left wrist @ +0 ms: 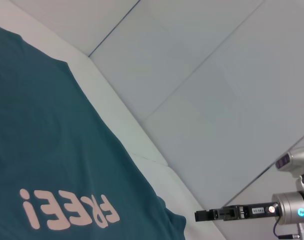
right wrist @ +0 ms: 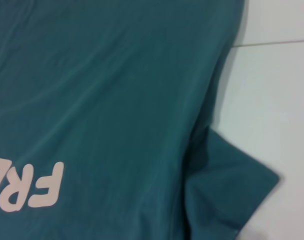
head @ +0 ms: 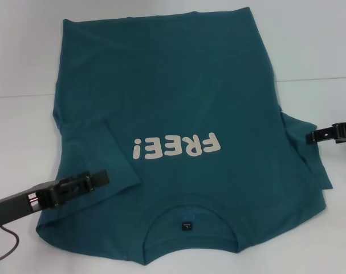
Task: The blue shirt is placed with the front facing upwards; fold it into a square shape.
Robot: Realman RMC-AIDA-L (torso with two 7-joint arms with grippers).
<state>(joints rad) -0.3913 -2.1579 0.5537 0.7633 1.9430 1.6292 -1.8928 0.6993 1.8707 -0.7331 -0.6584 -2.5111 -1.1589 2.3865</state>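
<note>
The blue shirt point(head: 184, 108) lies spread front-up on the white table point(head: 315, 51), collar nearest the robot with its small black label point(head: 186, 226) showing and the white "FREE!" print point(head: 177, 146) across the chest; its left sleeve is folded in over the body, while its right sleeve point(right wrist: 232, 195) is tucked under the body, with only part sticking out. The left gripper point(head: 101, 177) is over that folded sleeve, just above the cloth, jaws open and holding nothing visible; the right gripper point(head: 310, 137) is at the shirt's right edge by the sleeve, and whether its jaws are apart or together I cannot tell.
</note>
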